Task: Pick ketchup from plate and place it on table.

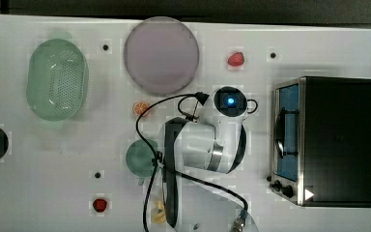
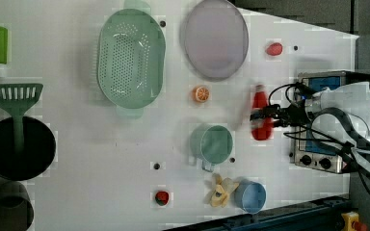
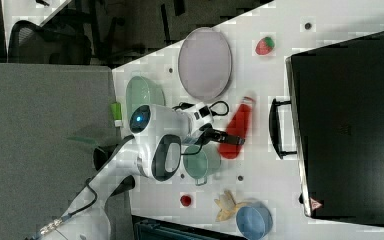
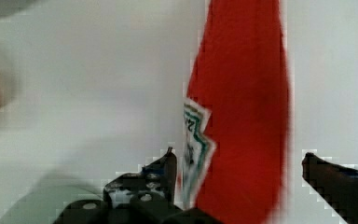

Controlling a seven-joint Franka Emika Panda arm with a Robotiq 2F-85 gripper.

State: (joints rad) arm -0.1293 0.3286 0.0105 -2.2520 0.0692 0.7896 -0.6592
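Observation:
The ketchup (image 2: 261,113), a slim red bottle with a pale tip, rests on the white table (image 2: 101,144), off the pale mauve plate (image 2: 215,38) and between the green cup and the oven. My gripper (image 2: 265,117) straddles its lower body. In the wrist view the ketchup (image 4: 242,93) runs up between the two dark fingers of the gripper (image 4: 238,161). One finger sits close beside the label, and white table shows between the bottle and the other finger, so the jaws stand open. In the right view the ketchup (image 3: 236,127) lies just past the plate (image 3: 204,62).
A green perforated basket (image 2: 131,57) and an orange slice (image 2: 201,94) lie near the plate. A green cup (image 2: 212,143), a blue bowl (image 2: 250,196) and a banana peel (image 2: 220,191) sit close to the bottle. A black toaster oven (image 1: 338,140) stands alongside. Strawberries (image 1: 235,59) dot the table.

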